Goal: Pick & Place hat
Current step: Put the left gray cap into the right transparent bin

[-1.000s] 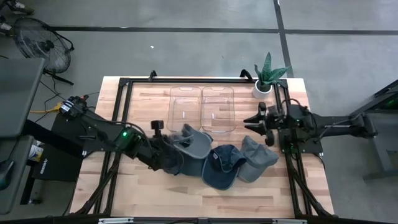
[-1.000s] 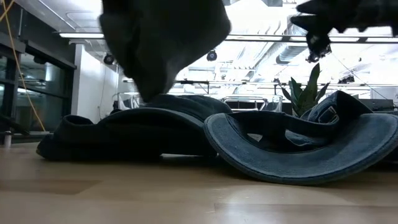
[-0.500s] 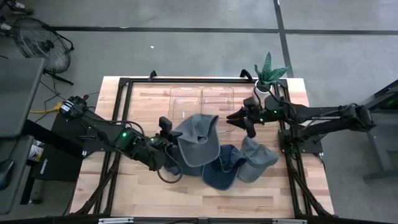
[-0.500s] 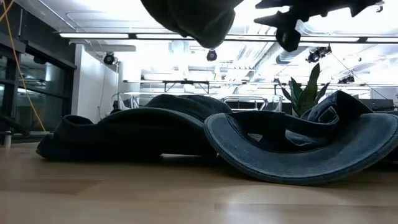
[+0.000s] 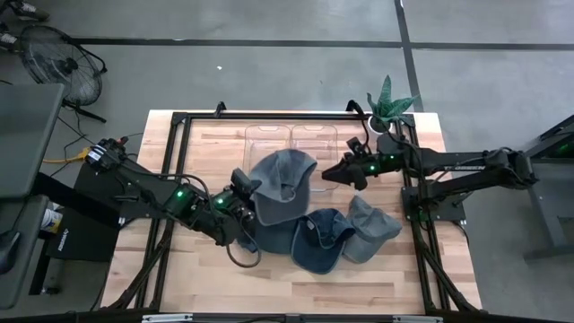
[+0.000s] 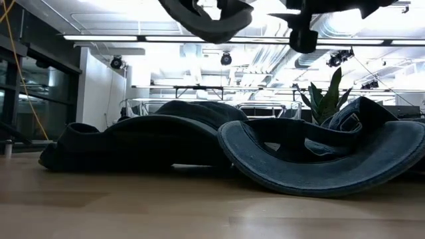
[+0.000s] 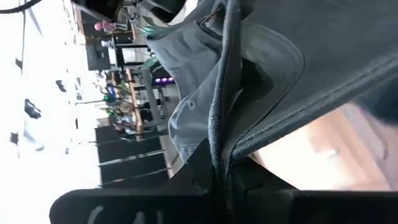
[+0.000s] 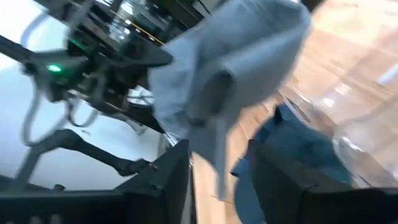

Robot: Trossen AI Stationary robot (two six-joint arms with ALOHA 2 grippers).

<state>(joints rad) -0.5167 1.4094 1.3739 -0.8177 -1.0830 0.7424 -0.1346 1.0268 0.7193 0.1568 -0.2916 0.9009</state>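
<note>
One grey hat (image 5: 280, 184) is hanging in the air over the table (image 5: 206, 144), pinched by its brim in the left gripper (image 5: 244, 185), whose fingers are pressed together on the fabric; the left wrist view shows the brim (image 7: 219, 118) clamped edge-on between them. A second ago this hat was already held off the table; now it is lifted higher and carried forward, so that its crown is overlapping the near edge of the left bin (image 5: 267, 148). The pick, then, looks done, and the place is under way.

The right gripper (image 5: 334, 173) is coming in too. A second ago it was waiting back by the table's right edge; now it is reaching just beside the hat's free side, with its fingers spread wider than before and nothing between them. In its own wrist view the hat (image 8: 230, 68) is filling the space ahead of its spread fingers (image 8: 273, 168). That suggests a hand-over, or a second grip to open the hat out, but it is not touching yet as far as I can tell.

Below and behind the left gripper, the dark hat (image 5: 318, 240) and another grey hat (image 5: 369, 229) are lying on the wood, untouched. The right bin (image 5: 314, 148) is standing beside the left one, and a plant (image 5: 384, 106) is well beyond the right gripper.
</note>
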